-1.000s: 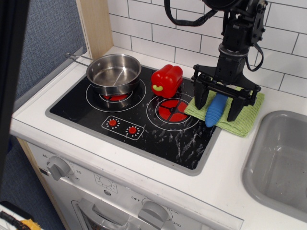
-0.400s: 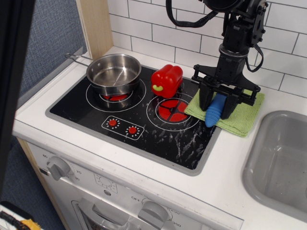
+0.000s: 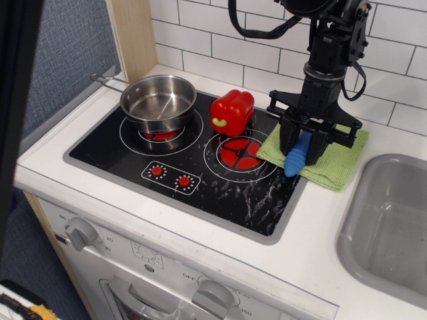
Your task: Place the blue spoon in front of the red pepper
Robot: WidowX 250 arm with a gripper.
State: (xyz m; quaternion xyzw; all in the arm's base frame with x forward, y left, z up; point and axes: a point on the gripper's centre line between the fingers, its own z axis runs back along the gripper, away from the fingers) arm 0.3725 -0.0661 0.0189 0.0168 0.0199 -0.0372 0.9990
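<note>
The blue spoon (image 3: 296, 157) lies on a green cloth (image 3: 333, 160) at the right edge of the stove; only its ribbed blue handle shows, its bowl hidden under the gripper. My black gripper (image 3: 303, 149) comes down from above and its two fingers (image 3: 287, 139) are closed against the handle's sides. The red pepper (image 3: 231, 112) stands to the left on the black cooktop, at the back of the right burner, apart from the gripper.
A steel pot (image 3: 159, 101) sits on the left burner, handle pointing back left. Two red knobs (image 3: 170, 175) are at the cooktop's front. A grey sink (image 3: 390, 223) is at the right. A tiled wall is behind.
The gripper's fingers, spread wide on both sides of the spoon a second ago, have closed onto the blue handle. The spoon and pepper have stayed where they were.
</note>
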